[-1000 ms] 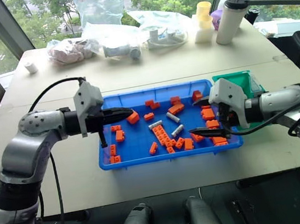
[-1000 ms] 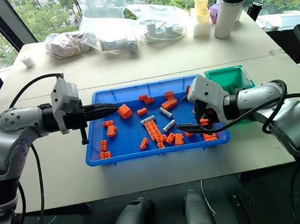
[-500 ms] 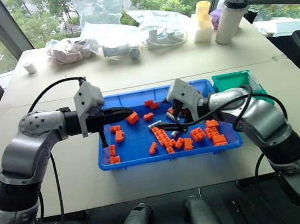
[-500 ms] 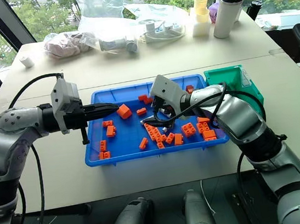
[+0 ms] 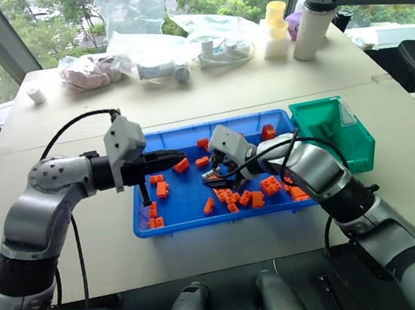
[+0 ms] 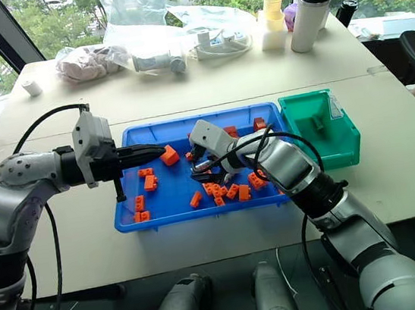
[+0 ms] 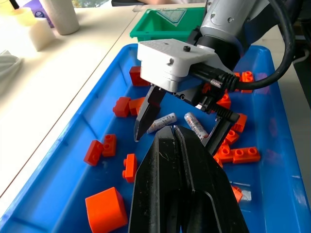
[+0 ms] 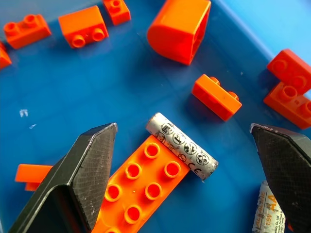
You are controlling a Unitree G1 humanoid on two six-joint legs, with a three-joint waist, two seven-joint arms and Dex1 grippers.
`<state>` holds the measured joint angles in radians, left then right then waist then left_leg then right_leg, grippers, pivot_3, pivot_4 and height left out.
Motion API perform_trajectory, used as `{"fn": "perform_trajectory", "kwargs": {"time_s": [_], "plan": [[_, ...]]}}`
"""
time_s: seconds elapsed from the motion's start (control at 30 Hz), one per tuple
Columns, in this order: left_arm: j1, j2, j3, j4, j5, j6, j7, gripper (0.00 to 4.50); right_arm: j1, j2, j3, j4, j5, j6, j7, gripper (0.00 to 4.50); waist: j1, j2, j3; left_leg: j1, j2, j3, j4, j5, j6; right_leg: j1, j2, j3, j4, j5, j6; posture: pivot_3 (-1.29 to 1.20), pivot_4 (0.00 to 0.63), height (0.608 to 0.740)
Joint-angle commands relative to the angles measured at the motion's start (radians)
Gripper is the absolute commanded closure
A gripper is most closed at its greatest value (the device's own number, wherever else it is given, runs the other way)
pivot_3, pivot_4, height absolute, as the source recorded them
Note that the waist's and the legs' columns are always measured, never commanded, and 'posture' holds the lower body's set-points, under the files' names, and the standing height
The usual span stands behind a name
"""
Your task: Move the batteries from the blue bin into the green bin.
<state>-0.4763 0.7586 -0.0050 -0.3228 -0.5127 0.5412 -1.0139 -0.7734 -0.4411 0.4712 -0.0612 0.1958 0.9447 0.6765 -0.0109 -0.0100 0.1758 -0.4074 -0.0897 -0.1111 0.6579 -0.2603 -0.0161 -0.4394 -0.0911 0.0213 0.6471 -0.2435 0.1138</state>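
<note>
Over the blue bin [image 5: 175, 214]: right gripper [image 8: 182, 160] jaws wide, empty, straddling one of the batteries [image 8: 181, 145].
Left gripper [image 5: 171, 157]: closed, empty.
Green bin [image 5: 332, 132]: alongside.
Risk: touching orange plate [image 8: 140, 183] may snag, nudging battery aside.

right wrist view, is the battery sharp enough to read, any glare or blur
In the right wrist view the battery is crisp, its printed symbols showing, with a soft sheen and no blown glare; the dark fingers in the foreground look slightly softer. In the left eye view the windows beyond the table are bright.
</note>
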Motion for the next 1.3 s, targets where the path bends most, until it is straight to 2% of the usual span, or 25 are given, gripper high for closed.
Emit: {"fn": "perform_trajectory", "kwargs": {"time_s": [0.03,0.4,0.43,0.47,0.7,0.77,0.93,1.07,1.17,1.3], "plan": [[-0.003,-0.004,0.020,-0.030,-0.010,-0.005,0.013,4.50,-0.028,0.011,0.027,0.010,-0.037,-0.018,0.012,0.02,-0.003,0.000,0.000,0.000,0.000,0.000,0.000,0.000,0.000,0.000,0.000,0.000,0.000,0.000,0.000,0.00,0.150,0.740],[0.004,-0.014,0.015,-0.038,-0.005,-0.007,0.029,4.50,-0.056,0.054,0.068,0.092,-0.118,-0.037,0.028,0.02,-0.005,0.000,0.000,0.000,0.000,0.000,-0.001,0.001,-0.001,-0.001,0.000,0.000,0.001,0.000,0.000,0.00,0.150,0.740],[0.005,-0.014,0.015,-0.037,-0.004,-0.007,0.030,4.50,-0.057,0.055,0.071,0.094,-0.123,-0.040,0.031,0.52,-0.005,0.000,0.000,0.000,0.000,0.000,-0.001,0.001,-0.001,-0.001,0.000,0.000,0.001,0.000,0.000,0.00,0.150,0.740],[0.006,-0.014,0.015,-0.039,-0.004,-0.007,0.031,4.50,-0.056,0.057,0.070,0.093,-0.126,-0.040,0.034,0.84,-0.005,0.000,0.000,0.000,0.000,0.000,-0.001,0.001,-0.001,-0.001,0.000,0.000,0.001,0.000,0.000,0.00,0.150,0.740],[0.008,-0.015,0.009,-0.036,0.008,-0.018,0.036,4.50,-0.051,0.053,0.055,0.084,-0.137,-0.043,0.053,4.43,-0.005,0.000,0.000,0.000,0.000,0.000,-0.001,0.001,-0.001,-0.001,0.000,0.000,0.001,0.000,0.000,0.00,0.150,0.740],[0.008,-0.017,0.009,-0.035,0.007,-0.019,0.036,4.50,-0.056,0.052,0.041,0.072,-0.138,-0.048,0.056,4.48,-0.005,0.000,0.000,0.000,0.000,0.000,-0.001,0.001,-0.001,-0.001,0.000,0.000,0.001,0.000,0.000,0.00,0.150,0.740],[0.004,-0.019,0.005,-0.033,0.009,-0.019,0.034,4.50,-0.109,0.012,-0.118,-0.033,-0.116,-0.020,0.028,4.48,-0.002,0.000,0.000,0.000,0.000,0.000,-0.001,0.001,-0.001,-0.001,0.000,0.000,0.001,0.000,0.000,0.00,0.150,0.740],[-0.005,-0.025,-0.002,-0.017,0.010,-0.025,0.025,4.50,-0.104,-0.172,-0.361,-0.152,-0.086,0.083,0.020,4.48,0.010,0.001,0.000,-0.001,-0.001,0.000,-0.001,0.000,-0.001,-0.002,0.000,0.000,0.001,0.000,0.000,0.00,0.150,0.740],[-0.015,-0.034,-0.013,-0.002,0.013,-0.033,0.018,4.50,-0.021,-0.325,-0.459,-0.173,-0.101,0.096,0.016,4.48,0.022,0.000,0.000,-0.001,-0.001,0.000,-0.001,-0.001,0.002,-0.001,0.000,0.000,-0.001,0.000,0.000,0.00,0.150,0.740],[-0.033,-0.048,-0.030,0.026,0.025,-0.050,0.003,4.50,0.126,-0.458,-0.565,-0.197,-0.085,0.111,0.028,4.48,0.019,0.000,0.000,-0.001,-0.001,0.002,-0.001,-0.001,0.002,0.000,-0.001,0.000,-0.002,0.000,0.000,0.00,0.150,0.740]]}}
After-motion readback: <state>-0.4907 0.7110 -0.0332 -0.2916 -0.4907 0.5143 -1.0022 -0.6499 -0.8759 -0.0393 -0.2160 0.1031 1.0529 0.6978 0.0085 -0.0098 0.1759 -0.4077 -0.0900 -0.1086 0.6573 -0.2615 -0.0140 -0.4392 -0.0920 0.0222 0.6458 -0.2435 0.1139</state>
